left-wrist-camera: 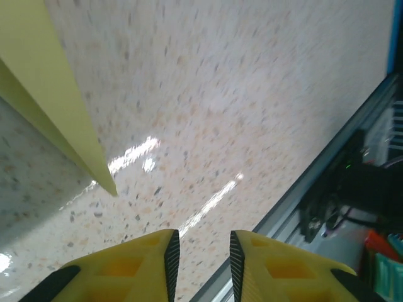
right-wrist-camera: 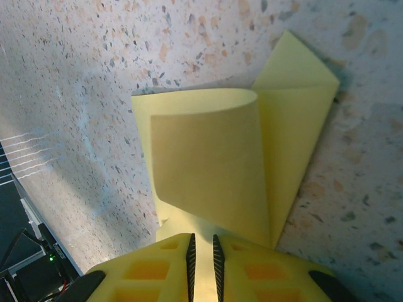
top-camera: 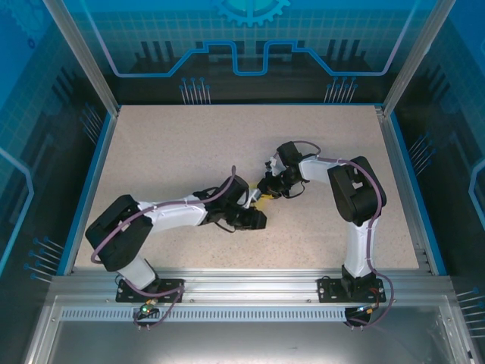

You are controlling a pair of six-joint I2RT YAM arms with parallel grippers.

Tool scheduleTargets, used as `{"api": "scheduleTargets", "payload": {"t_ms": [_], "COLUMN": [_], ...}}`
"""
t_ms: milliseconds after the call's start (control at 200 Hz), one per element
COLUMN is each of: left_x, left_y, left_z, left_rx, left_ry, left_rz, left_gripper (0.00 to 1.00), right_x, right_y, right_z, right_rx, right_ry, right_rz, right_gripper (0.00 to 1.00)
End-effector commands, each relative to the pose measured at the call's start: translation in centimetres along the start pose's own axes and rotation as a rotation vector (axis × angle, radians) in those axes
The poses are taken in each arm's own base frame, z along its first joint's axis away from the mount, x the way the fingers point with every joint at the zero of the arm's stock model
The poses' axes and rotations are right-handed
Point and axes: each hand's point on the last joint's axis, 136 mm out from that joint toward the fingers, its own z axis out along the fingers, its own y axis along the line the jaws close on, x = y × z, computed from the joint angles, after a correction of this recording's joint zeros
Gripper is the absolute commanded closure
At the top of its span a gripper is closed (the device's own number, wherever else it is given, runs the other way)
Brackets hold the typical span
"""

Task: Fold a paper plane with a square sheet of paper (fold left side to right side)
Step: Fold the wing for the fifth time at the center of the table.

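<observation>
The thin bright-yellow creased sheet of paper (right-wrist-camera: 208, 170) lies on the speckled beige worktop (right-wrist-camera: 75, 75), its long axis running straight ahead of the right pincer (right-wrist-camera: 202, 242), which is slightly open over its near part. The left pincer (left-wrist-camera: 203, 251) (parted, empty) hovers just beside, with the sheet's point up-left of it.

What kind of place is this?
Probably a robotics lab cell: two arms bolted to a speckled table handle paper, inside an aluminium frame with blue printed panels.
</observation>
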Motion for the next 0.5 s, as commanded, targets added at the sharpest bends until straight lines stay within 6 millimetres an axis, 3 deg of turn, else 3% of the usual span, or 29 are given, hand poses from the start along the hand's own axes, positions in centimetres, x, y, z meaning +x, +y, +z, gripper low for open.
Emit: {"api": "scheduleTargets", "payload": {"t_ms": [0,250,360,490], "left_x": [-0.5,-3.3,-3.5,-2.5], "left_y": [0.0,1.8,2.6,4.3], "left_z": [0.8,2.8,3.8,4.8], "left_rx": [0.006,-0.029,-0.047,-0.082], "left_ry": [0.041,0.023,0.039,0.077], "left_rz": [0.009,-0.013,-0.024,-0.06], "left_gripper": [0.67,0.68,0.68,0.68], "right_x": [1.3,1.3,1.4,0.9], "right_y": [-3.2,-3.0,-3.0,-2.0], "right_z": [1.6,1.5,1.5,1.0], "right_rx": [0.111,0.102,0.101,0.066], "right_ry": [0.034,0.034,0.034,0.014], "right_rz": [0.042,0.038,0.037,0.017], "right_gripper": [0.81,0.81,0.81,0.81]}}
